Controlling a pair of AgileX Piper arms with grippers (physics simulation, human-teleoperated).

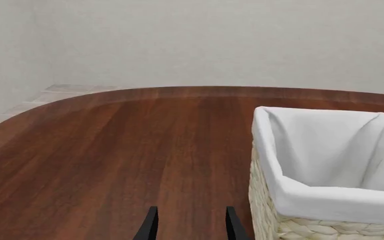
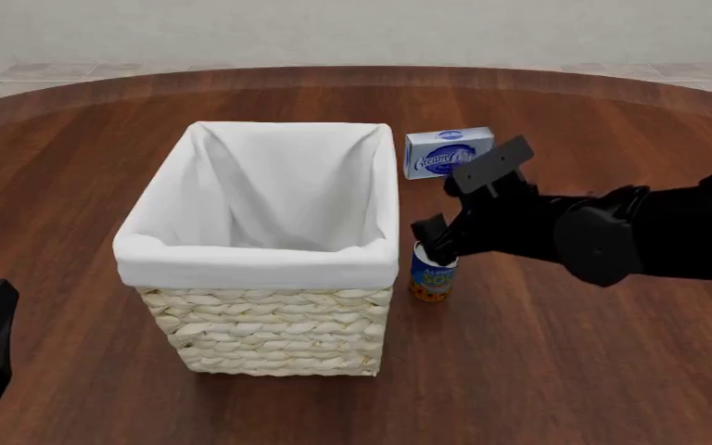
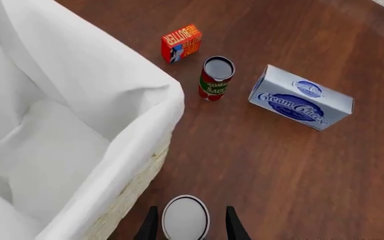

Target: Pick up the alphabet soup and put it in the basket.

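Now the grasp step is underway: the right tool [image 3: 185,220] is straddling the alphabet soup [image 2: 432,275], fingers spread either side of its silver top, not visibly clamping. The can is standing on the table [image 2: 554,362] at frame centre, just beside the basket [image 2: 263,320]. Next, I judge, comes closing and lifting over the rim. The left tool [image 1: 188,225] is sitting open, empty.

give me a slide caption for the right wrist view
Right claw straddling the silver-topped alphabet soup can beside the white-lined wicker basket.
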